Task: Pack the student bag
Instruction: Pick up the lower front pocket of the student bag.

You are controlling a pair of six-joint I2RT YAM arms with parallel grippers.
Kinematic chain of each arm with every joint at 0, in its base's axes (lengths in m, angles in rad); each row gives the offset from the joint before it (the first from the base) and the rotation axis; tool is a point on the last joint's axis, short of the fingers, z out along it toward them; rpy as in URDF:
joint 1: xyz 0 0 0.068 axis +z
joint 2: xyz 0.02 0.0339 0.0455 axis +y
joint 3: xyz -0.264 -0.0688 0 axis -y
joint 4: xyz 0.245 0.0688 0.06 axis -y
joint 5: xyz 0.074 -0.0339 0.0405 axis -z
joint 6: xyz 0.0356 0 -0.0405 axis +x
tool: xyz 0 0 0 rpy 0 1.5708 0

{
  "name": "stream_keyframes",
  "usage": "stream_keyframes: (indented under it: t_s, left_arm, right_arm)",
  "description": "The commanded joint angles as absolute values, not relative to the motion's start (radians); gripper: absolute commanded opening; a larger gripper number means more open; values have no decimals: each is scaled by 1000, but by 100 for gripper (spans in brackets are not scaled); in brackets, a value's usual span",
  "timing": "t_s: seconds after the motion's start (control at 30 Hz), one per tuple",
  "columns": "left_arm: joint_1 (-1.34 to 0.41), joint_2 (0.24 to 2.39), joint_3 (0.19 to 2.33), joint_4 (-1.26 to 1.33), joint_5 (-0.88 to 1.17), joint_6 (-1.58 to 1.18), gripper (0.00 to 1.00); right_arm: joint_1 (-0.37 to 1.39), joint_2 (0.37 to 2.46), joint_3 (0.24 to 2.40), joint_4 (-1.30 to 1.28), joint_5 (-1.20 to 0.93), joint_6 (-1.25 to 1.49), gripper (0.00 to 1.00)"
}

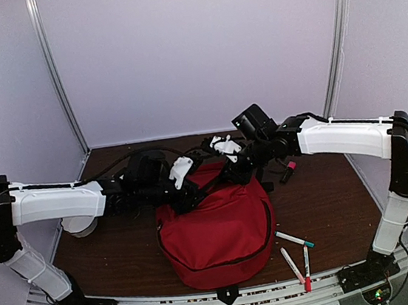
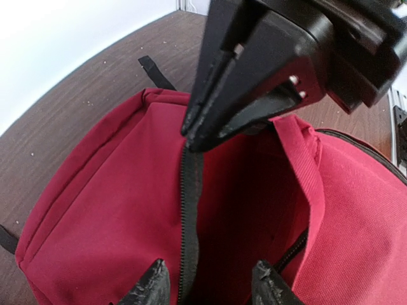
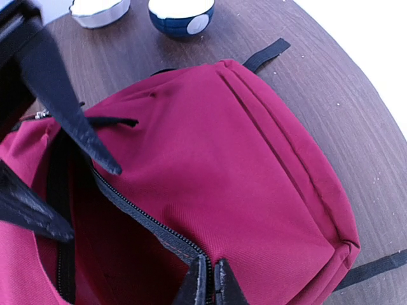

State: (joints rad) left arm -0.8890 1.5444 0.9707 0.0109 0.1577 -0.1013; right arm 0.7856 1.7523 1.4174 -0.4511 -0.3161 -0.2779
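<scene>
The student bag (image 1: 217,229), a red backpack with black zipper trim, lies in the middle of the table with its main opening unzipped at the far end. My right gripper (image 3: 213,286) is shut on the black zipper edge (image 3: 152,225) of the opening and holds it up. It also shows in the top view (image 1: 230,170) and in the left wrist view (image 2: 191,136). My left gripper (image 2: 210,289) is open and empty. Its fingers (image 2: 152,286) straddle the other zipper edge (image 2: 189,210) over the dark inside of the bag (image 2: 248,203). It also shows in the top view (image 1: 189,193).
Three markers (image 1: 298,252) lie on the table right of the bag's near end, and a pink one (image 1: 291,168) lies under my right arm. A white bowl (image 3: 98,7) and a blue bowl (image 3: 181,11) stand left of the bag. Black straps (image 3: 267,54) trail onto the table.
</scene>
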Motion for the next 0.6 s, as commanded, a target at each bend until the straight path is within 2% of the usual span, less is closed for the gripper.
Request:
stream_keyframes:
  t_s: [0.0, 0.23, 0.33, 0.4, 0.5, 0.57]
  left_arm:
    - [-918, 1537, 974, 90, 73, -39, 47]
    - [-958, 1602, 1061, 57, -216, 11, 45]
    - [-957, 1627, 1071, 84, -264, 65, 42]
    - [-956, 1647, 1088, 83, -260, 92, 38]
    - [-953, 1674, 1121, 63, -249, 111, 25]
    - [-951, 1681, 1140, 51, -251, 111, 17]
  right_arm:
    - [777, 1693, 1459, -380, -341, -214, 4]
    - [775, 1671, 1443, -379, -405, -222, 4]
    - [774, 1655, 1420, -367, -430, -226, 4]
    - [772, 1647, 1410, -367, -435, -230, 4]
    - [767, 1638, 1395, -370, -443, -239, 4]
    - [761, 1628, 1378, -377, -457, -250, 8]
